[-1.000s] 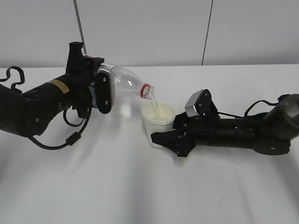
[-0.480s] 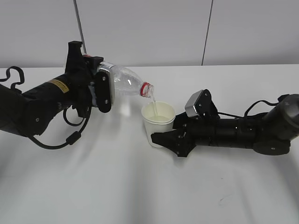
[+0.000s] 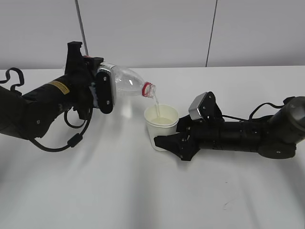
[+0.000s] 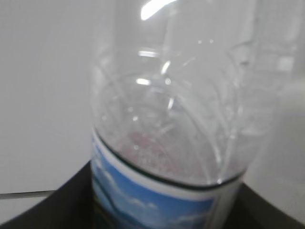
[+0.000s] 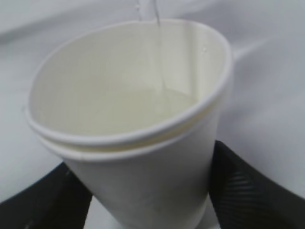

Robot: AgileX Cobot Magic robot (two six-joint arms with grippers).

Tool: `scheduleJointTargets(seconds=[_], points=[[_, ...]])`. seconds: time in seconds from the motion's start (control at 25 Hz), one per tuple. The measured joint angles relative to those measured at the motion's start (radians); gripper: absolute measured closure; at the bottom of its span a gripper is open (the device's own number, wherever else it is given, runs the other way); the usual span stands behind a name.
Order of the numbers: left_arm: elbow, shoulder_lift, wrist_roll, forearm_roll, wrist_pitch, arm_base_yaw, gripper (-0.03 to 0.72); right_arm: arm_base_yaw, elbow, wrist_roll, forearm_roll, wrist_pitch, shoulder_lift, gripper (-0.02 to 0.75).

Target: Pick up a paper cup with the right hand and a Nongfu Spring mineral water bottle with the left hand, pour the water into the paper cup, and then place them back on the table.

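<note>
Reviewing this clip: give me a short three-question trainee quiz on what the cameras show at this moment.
1. True or false: the mineral water bottle stands upright on the table.
2. Which hand holds the paper cup? A) left hand B) right hand
3. Fill in: a thin stream of water falls from the bottle's mouth into the ____.

Key: 1 false, it is tilted and held off the table; 2 B; 3 paper cup.
</note>
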Motion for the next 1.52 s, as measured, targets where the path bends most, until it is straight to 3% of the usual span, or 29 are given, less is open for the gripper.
scheduleJointTargets(seconds=[0.6, 0.84, 1.08, 1.36, 1.52], points=[[0.000, 0.000, 0.000, -0.087, 0.000, -0.051, 0.288, 0.000, 0.000, 0.000, 0.000, 0.000, 0.000, 0.214], [0.000, 0.000, -0.006, -0.177, 0.000, -0.073, 0.288, 0.000, 0.000, 0.000, 0.015, 0.000, 0.000, 0.214], [0.000, 0.000, -0.112, -0.263, 0.000, -0.092, 0.288, 0.000, 0.000, 0.000, 0.021, -0.002, 0.000, 0.214], [-0.001, 0.000, -0.199, -0.288, -0.001, -0.103, 0.288, 0.000, 0.000, 0.000, 0.064, -0.006, 0.000, 0.214], [-0.001, 0.000, -0.334, -0.294, -0.001, -0.108, 0.288, 0.000, 0.000, 0.000, 0.096, -0.006, 0.000, 0.214]])
